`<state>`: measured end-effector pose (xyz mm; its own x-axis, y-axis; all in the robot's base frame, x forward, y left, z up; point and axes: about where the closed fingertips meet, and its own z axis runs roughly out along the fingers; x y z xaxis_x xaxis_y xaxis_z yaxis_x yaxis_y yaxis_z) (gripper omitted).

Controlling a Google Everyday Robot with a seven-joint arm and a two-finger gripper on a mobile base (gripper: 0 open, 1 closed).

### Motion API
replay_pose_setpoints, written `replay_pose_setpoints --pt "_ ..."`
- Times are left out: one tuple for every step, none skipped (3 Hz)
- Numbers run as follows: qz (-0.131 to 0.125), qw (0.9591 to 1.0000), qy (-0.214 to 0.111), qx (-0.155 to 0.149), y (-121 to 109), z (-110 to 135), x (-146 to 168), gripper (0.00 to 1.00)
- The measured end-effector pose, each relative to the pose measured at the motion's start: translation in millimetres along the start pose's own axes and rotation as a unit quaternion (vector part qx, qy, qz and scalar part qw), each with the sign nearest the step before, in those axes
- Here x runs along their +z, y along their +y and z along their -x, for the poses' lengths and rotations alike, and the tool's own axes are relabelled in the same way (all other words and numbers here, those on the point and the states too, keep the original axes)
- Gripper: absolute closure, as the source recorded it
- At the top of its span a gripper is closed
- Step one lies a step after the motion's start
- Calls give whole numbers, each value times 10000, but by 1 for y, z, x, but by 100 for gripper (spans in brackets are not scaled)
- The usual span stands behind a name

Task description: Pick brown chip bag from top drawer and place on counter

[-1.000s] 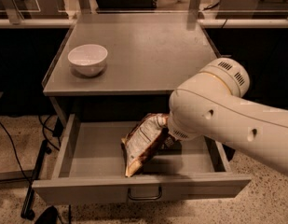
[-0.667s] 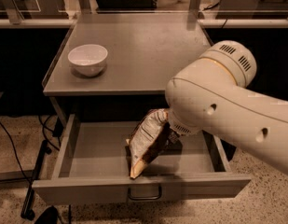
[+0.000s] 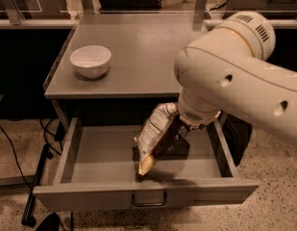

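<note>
the gripper (image 3: 180,132), under the robot's rounded white arm (image 3: 225,76), clamps its fingers on the upper end of the brown chip bag (image 3: 155,136), which hangs steeper and slightly higher over the open top drawer (image 3: 90,196) than a second ago. the crinkled bag dangles pale end down above smooth grey metal; a round white bowl (image 3: 90,60) sits on the flat counter (image 3: 148,52).

No lettering can be read anywhere, not even on the pale label panel of the brown chip bag (image 3: 155,136), which the gripper (image 3: 180,130) clasps at its 1 o'clock edge over the top drawer (image 3: 138,196).
</note>
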<state>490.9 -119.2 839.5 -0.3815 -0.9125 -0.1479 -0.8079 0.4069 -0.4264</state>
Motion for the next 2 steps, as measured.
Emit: replay_pose_setpoints --pt "-29 9999 104 -18 -25 2 -26 100" --pt "-78 9998 187 -51 -50 6 -55 100"
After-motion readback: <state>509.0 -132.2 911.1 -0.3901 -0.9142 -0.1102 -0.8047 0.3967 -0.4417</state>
